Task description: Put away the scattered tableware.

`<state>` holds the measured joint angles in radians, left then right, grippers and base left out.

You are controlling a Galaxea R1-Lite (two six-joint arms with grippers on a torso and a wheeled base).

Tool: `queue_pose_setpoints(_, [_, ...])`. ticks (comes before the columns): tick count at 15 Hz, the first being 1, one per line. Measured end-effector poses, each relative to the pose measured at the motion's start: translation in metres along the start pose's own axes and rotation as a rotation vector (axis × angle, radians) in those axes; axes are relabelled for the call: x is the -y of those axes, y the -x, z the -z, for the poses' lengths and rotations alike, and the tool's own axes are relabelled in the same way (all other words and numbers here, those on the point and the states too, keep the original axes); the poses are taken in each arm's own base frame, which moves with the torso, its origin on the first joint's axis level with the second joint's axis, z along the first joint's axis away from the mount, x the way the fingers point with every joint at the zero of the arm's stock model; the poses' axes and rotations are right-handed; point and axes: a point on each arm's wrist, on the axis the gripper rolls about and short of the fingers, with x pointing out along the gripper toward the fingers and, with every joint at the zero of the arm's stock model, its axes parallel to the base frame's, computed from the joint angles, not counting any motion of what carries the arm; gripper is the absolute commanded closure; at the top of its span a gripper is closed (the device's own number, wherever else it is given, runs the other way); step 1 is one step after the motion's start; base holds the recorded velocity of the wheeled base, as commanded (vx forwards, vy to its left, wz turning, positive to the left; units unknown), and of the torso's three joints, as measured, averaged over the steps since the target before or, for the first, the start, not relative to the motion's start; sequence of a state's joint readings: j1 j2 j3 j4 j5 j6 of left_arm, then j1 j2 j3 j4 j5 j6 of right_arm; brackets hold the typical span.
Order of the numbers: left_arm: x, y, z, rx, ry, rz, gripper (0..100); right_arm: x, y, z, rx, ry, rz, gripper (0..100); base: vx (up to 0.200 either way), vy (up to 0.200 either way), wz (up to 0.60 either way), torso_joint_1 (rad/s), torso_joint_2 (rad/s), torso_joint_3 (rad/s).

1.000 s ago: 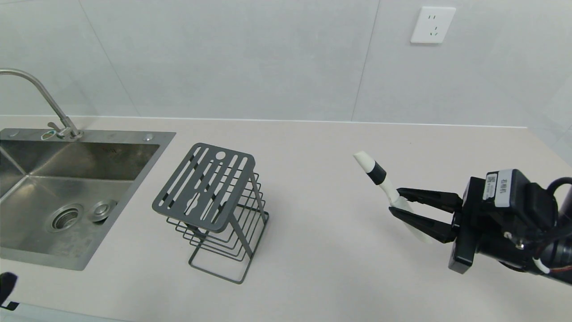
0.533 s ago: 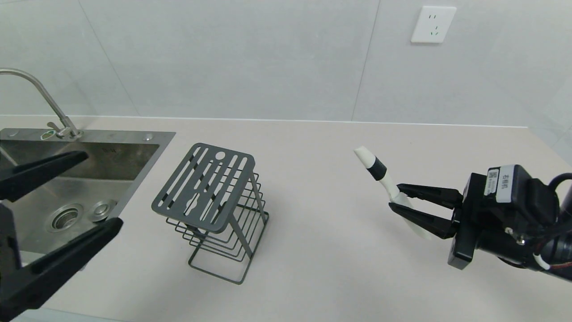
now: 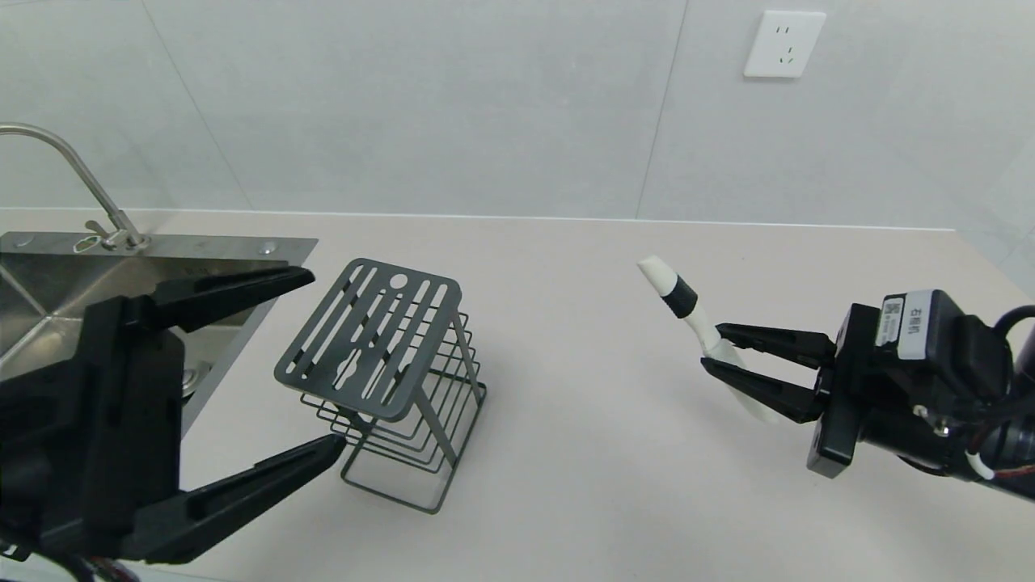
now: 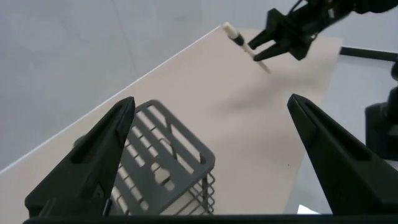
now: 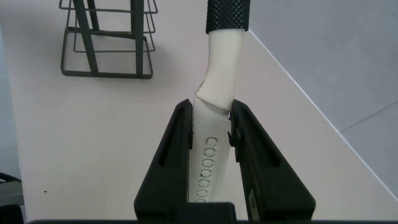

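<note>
Above the desk [image 3: 582, 469], on its right side, the right tool [image 3: 711, 346] is clamped on a white knife [image 3: 678, 295] held in the air. The left tool [image 3: 327, 358] gapes wide beside the gray rack [image 3: 380, 323].

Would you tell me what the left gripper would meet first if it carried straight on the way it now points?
Most likely the slotted wire rack: it stands just ahead of the open left gripper, though somewhat lower, so a pass above it is possible.

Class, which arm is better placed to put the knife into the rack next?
Right: the right gripper grips the knife, while the left gripper, though beside the rack, is open and empty.
</note>
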<state>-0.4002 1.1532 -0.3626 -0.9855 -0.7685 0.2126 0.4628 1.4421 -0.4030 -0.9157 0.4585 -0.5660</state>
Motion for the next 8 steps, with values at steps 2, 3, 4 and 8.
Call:
queue_pose_setpoints(2, [-0.006,-0.016,0.003,0.005,0.014,0.044,0,0.001,-0.001,-0.001,0.007,0.003,0.001,100,0.0,0.0,0.0,0.0,0.0,0.0])
queue_pose_setpoints(3, [-0.008,-0.023,0.005,0.006,0.02,0.062,0,0.001,-0.001,-0.003,0.013,0.006,0.001,100,0.0,0.0,0.0,0.0,0.0,0.0])
queue_pose_setpoints(4, [-0.01,-0.032,0.005,0.013,0.023,0.081,0,0.001,-0.003,-0.006,0.025,0.011,-0.002,100,0.0,0.0,0.0,0.0,0.0,0.0])
queue_pose_setpoints(8, [-0.019,-0.06,0.009,0.044,0.021,0.13,0,-0.002,-0.009,-0.019,0.08,0.033,-0.028,100,0.0,0.0,0.0,0.0,0.0,0.0])
